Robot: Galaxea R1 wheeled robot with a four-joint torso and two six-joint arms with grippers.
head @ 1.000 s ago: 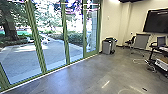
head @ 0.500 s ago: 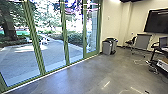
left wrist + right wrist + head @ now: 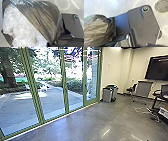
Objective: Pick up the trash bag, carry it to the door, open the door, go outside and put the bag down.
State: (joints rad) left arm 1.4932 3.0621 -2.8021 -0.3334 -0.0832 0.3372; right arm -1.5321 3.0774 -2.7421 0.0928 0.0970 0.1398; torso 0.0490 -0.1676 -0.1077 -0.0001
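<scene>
A grey concrete floor (image 3: 85,124) runs along green-framed glass doors (image 3: 33,89), with paving (image 3: 20,107) beyond. Two bins (image 3: 107,95) stand near a pale wall (image 3: 112,69); a screen (image 3: 160,68) and a desk (image 3: 156,103) are cut off at the right. The dark trash bag (image 3: 41,18), mouth open on clear crumpled plastic (image 3: 23,31), is beside the robot's plate, partly out of frame. Whether the left or right gripper grasps it, I cannot tell.

Green-framed glass (image 3: 52,84) across the left side
</scene>
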